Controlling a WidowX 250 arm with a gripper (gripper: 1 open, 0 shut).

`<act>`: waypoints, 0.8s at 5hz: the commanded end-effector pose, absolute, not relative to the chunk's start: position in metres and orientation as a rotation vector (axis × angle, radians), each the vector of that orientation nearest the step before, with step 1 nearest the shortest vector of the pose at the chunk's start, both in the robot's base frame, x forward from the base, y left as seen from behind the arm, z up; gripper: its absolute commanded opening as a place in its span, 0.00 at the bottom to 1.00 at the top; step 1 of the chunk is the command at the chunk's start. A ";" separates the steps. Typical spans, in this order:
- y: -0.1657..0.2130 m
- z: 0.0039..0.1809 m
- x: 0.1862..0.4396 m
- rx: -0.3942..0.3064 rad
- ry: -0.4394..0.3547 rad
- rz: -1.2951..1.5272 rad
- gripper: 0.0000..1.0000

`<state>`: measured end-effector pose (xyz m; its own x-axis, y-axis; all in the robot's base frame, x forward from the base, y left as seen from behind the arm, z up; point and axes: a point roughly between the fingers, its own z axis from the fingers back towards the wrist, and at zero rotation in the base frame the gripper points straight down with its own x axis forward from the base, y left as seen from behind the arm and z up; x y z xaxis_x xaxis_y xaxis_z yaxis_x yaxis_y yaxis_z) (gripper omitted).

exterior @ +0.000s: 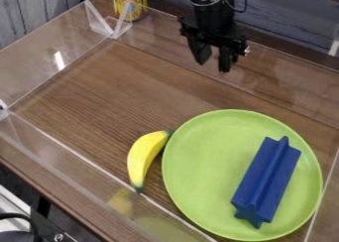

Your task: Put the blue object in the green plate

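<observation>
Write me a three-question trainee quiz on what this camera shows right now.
1. True or false: the blue object lies inside the rim of the green plate.
2. Fill in the blank: the yellow fruit beside the plate is a ____.
3. Multiple choice: where is the gripper?
a) Over the blue object
b) Toward the far side of the table, away from the plate
c) Touching the yellow fruit

Key: 1. True; 2. banana; 3. b
</observation>
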<state>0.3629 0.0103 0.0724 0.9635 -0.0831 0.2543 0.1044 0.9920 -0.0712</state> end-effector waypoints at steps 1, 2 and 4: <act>0.025 0.075 0.366 -0.061 -0.289 -0.063 1.00; 0.023 0.086 0.370 -0.049 -0.301 -0.009 1.00; 0.030 0.093 0.375 -0.022 -0.325 0.056 1.00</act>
